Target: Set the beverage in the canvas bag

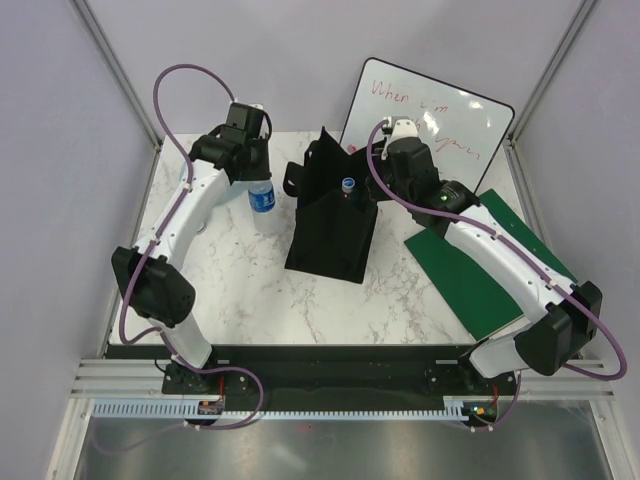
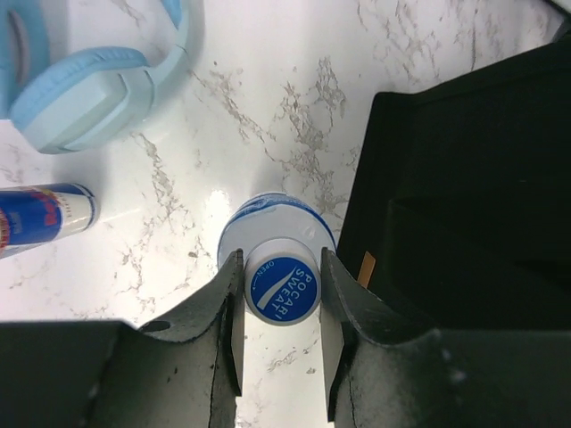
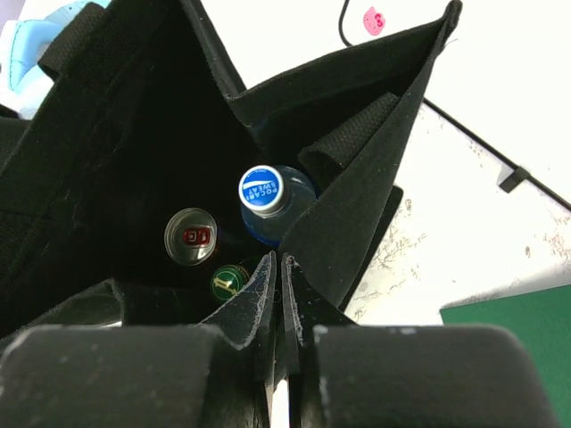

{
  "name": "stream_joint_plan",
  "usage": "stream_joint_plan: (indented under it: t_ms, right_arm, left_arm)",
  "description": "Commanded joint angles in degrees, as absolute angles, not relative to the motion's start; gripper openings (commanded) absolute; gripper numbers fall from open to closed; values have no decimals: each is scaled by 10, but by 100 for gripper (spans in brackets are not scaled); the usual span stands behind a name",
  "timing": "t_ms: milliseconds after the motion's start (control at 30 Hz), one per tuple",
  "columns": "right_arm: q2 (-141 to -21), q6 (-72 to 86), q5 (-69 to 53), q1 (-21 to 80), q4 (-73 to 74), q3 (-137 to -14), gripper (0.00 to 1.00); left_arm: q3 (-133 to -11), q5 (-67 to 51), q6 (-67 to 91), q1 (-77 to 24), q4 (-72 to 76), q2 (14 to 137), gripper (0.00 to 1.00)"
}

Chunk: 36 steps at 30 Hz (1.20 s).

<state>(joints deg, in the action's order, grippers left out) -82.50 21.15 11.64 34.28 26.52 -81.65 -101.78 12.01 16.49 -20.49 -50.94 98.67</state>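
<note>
2 grippers are busy: L gripper [image 2: 280, 267] is clamping the bottle [image 2: 277, 218] by its top, lifting it upright off the table [image 2: 268, 116] just beside the bag [image 2: 464, 178]; R gripper [image 3: 278, 267], nearly closed, is pinching the bag's rim.

The canvas bag [image 1: 330, 240] is matt cloth, the bottle [image 2: 278, 267] glossy plastic.

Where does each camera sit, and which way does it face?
Top external: above and behind the robot, looking down on the white marble table; left arm and right arm show.
Left wrist: points down at the blue-capped clear plastic bottle beside the tall black fabric canvas bag; its jaws clasp the cap.
Right wrist: looks down into the bag's mouth, at another blue-capped bottle and a silver can; its jaws pinch the rim.
Shared: all three see the bag; top and left wrist both show the lifted bottle.
</note>
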Motion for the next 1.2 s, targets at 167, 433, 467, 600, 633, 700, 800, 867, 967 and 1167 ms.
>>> stream_joint_plan:
  t_ms: [167, 433, 467, 600, 633, 700, 800, 867, 967, 1167]
  right_arm:
    - [-826, 201, 86, 344, 257, -802, 3]
    - [-824, 199, 67, 345, 249, -798, 0]
    - [-824, 198, 66, 345, 250, -798, 0]
    - [-826, 200, 64, 345, 249, -799, 0]
    - [-827, 201, 63, 345, 249, -799, 0]
    - [-831, 202, 58, 345, 247, -801, 0]
    - [-834, 202, 54, 345, 243, -802, 0]
    - [-837, 202, 50, 345, 243, -802, 0]
    - [-839, 204, 46, 345, 240, -802, 0]
    - [-840, 196, 33, 349, 239, -802, 0]
  left_arm:
    - [-1193, 207, 116, -250, -514, 931, 2]
    - [-1345, 230, 78, -313, -520, 925, 2]
    - [-1357, 231, 76, -316, -520, 923, 2]
    - [-1410, 253, 49, -330, -515, 923, 2]
    - [-1423, 251, 44, -330, -513, 923, 2]
    - [-1430, 240, 32, -335, -505, 918, 2]
    - [-1431, 212, 38, -338, -500, 910, 2]
    - [-1430, 194, 49, -338, -498, 905, 2]
    - [-1432, 163, 60, -340, -483, 900, 2]
    - [-1432, 140, 83, -342, -449, 891, 2]
